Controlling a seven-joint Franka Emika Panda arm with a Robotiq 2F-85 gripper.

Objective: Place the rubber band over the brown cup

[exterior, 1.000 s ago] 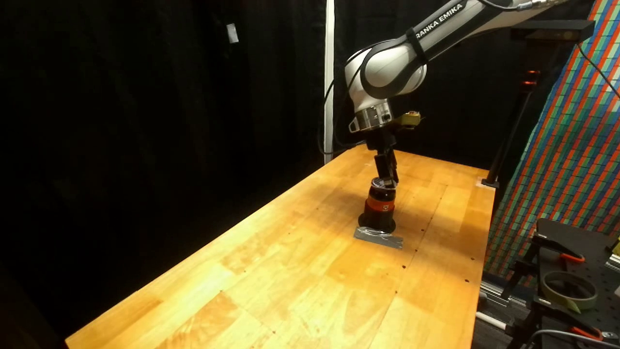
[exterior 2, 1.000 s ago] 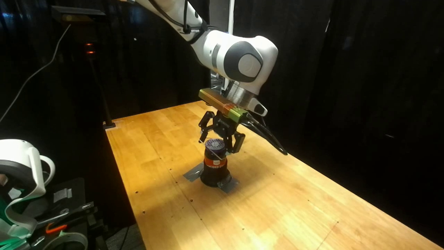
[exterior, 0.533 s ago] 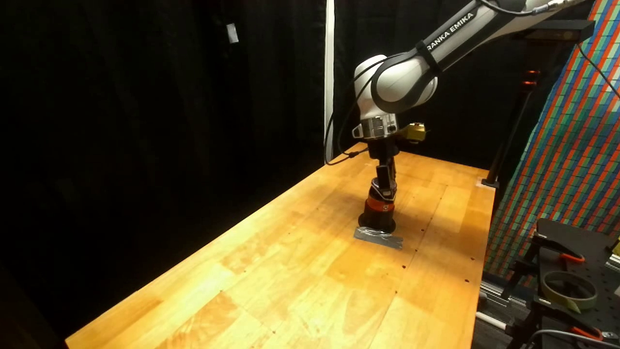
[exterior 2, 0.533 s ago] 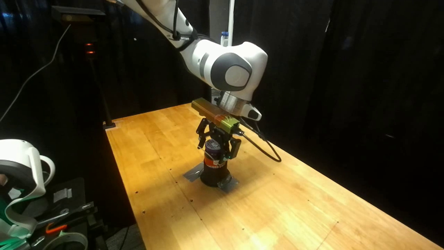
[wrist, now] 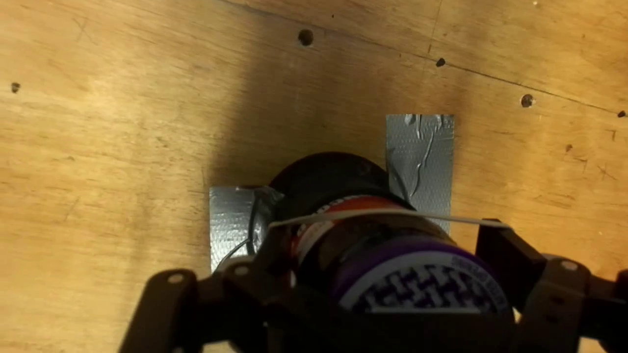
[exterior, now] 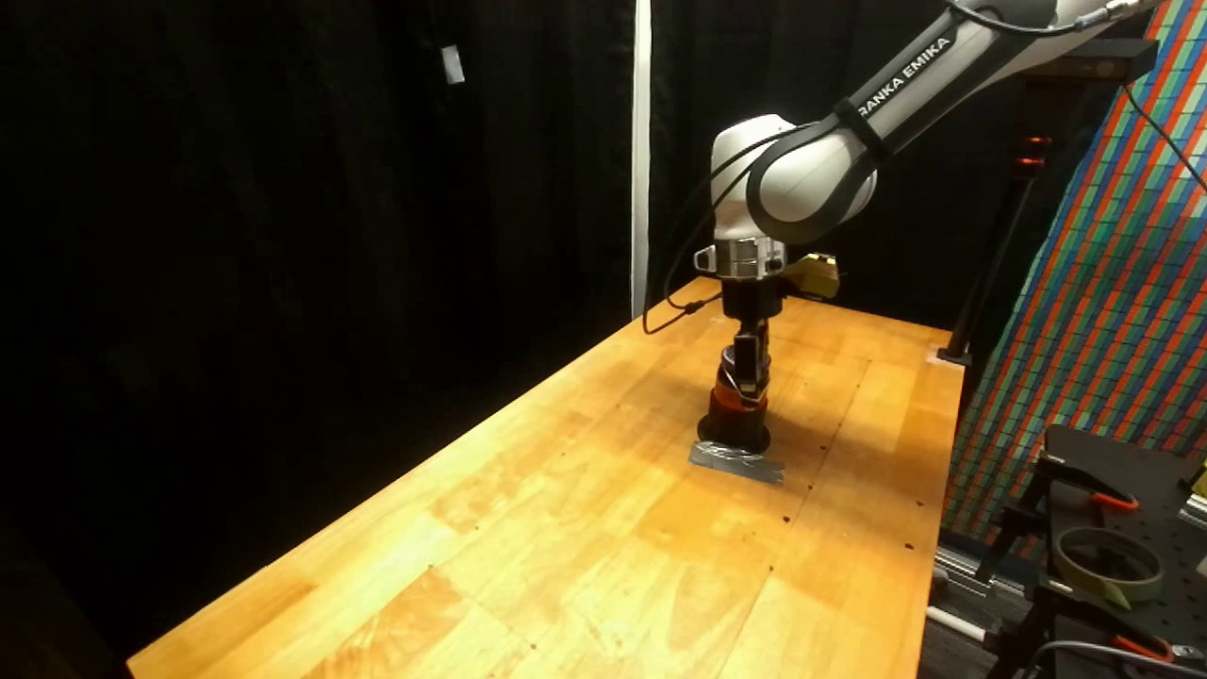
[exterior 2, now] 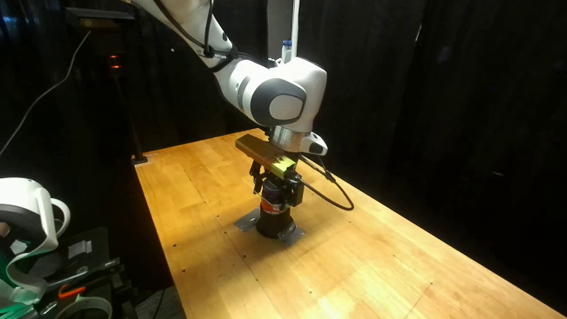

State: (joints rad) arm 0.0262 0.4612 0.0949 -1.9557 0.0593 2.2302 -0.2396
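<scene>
The spread jaws straddled the orange-labelled, dark-brown cylindrical cup, the thin pale rubber band stretched between them, apparently around it; fitting seemed in hand, with unhooking due next.

The surface is of light wood, joined from many blocks of different tone; a thin dark seam runs along it, and small dark holes are scattered over it; the brown cup stands upright on it; a strip of grey tape and a second strip lie flat on the wood, touching the cup at its bottom on two sides; a soft shadow falls on the wood beside the cup; at one far corner a black stand foot rests.
</scene>
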